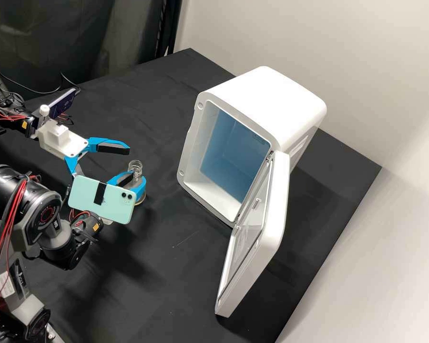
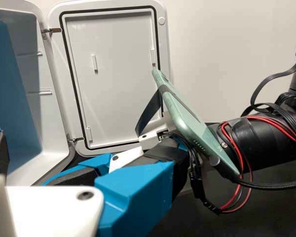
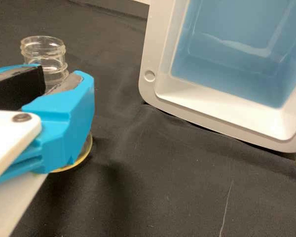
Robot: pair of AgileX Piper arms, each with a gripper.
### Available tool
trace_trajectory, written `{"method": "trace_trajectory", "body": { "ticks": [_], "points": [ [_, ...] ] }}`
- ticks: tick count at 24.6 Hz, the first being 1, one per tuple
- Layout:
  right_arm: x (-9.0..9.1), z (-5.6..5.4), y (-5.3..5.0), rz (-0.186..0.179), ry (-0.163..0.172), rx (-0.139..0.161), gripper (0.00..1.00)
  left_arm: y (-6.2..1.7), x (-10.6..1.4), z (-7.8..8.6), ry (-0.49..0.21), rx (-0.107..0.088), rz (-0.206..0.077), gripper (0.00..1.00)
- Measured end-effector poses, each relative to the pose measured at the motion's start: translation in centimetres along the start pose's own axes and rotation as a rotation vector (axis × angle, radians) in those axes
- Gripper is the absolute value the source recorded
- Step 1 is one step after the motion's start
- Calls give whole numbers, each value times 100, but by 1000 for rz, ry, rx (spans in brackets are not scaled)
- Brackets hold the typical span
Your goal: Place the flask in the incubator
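the flask (image 1: 136,167) is standing upright on the black table (image 1: 176,267), at about 9 o'clock from the white incubator (image 1: 271,102) and a little apart from it. the right tool (image 1: 134,182) is sitting low around it, the blue fingers (image 3: 64,113) closing on the glass body from both sides while the open neck is poking up above them; the flask's base is resting on the table. a mint-green phone (image 1: 102,199) is riding on that arm's wrist, just behind the tool. the left tool (image 1: 101,162) is hovering at roughly 10 o'clock from the flask, its fingers spread wide and gripping nothing. the incubator is standing upright with its blue-lined mouth facing the arms, and its door (image 1: 271,214) is hanging fully open at the 5 o'clock side.
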Motion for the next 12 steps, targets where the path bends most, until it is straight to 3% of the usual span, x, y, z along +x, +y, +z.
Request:
{"method": "trace_trajectory", "body": {
  "ticks": [12],
  "points": [
    [0, -4, -4, -4, 5, -2, 100, 0, 0, 0, 0, 0, 0, 100]
  ]
}}
